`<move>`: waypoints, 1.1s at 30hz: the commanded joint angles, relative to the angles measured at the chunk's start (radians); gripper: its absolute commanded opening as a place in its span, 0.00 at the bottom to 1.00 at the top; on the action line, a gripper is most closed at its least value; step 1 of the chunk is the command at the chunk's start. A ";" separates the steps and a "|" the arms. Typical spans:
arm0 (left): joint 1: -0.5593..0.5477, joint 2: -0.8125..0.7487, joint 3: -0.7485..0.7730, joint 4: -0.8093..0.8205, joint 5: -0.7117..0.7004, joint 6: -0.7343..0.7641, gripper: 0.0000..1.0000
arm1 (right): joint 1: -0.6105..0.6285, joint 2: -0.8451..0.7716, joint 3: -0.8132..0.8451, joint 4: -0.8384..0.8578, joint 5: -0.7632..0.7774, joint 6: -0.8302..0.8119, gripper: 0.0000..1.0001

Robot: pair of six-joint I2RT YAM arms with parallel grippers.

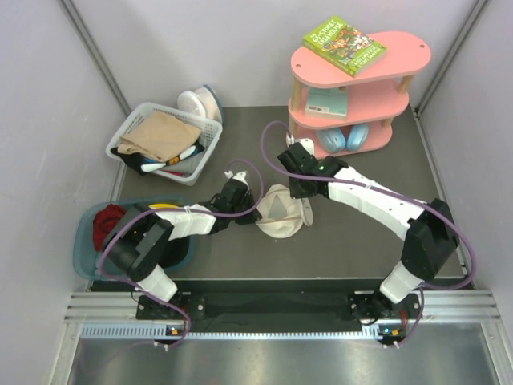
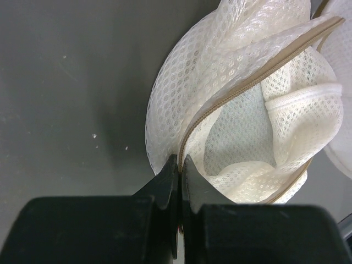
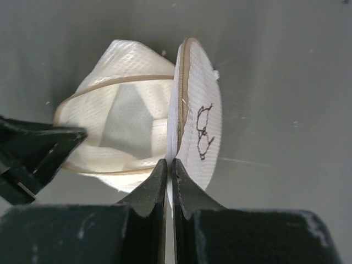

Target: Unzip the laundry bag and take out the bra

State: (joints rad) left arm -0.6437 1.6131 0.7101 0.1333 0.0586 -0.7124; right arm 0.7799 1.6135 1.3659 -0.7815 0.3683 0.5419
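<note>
Pinching the tan zipper rim (image 2: 231, 93) between fingers drawn fully together, the left hand (image 2: 179, 165) has hold of one half of the laundry bag (image 1: 280, 215) at its edge, with only a sliver of mesh and tape between the pads. The right hand (image 3: 169, 165) is likewise closed tight, clamped on the rim of the other half, the one that carries the small black mark (image 3: 203, 132), and holds that half up on edge. Seen from above, the bag sits near the middle of the surface (image 1: 321, 261), with the left hand at its 9 o'clock and the right hand at about its 1 o'clock, so the two grips spread the mouth between them. The mouth gapes wide and the zipper looks largely undone, so I judge the unzipping to be about finished. Inside, a folded cream piece (image 2: 300, 118) shows toward 3 o'clock in the left wrist view; whether it is the bra or the bag's own lining I cannot tell. The bag should handle as very light and soft: the mesh buckles wherever it is pulled and would slide or lift off the surface if tugged from one side only. The stitched rim is the firmest part and the sensible place to grip; one hand on it would anchor the bag while the contents are drawn out through the opening.
</note>
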 commanded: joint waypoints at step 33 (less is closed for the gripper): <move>-0.007 -0.044 -0.101 0.155 0.001 -0.096 0.00 | -0.130 -0.073 -0.321 0.415 -0.364 0.049 0.49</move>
State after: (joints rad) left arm -0.6445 1.5860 0.6163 0.2680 0.0582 -0.8104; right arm 0.6331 1.4803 1.0534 -0.4500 0.0334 0.6022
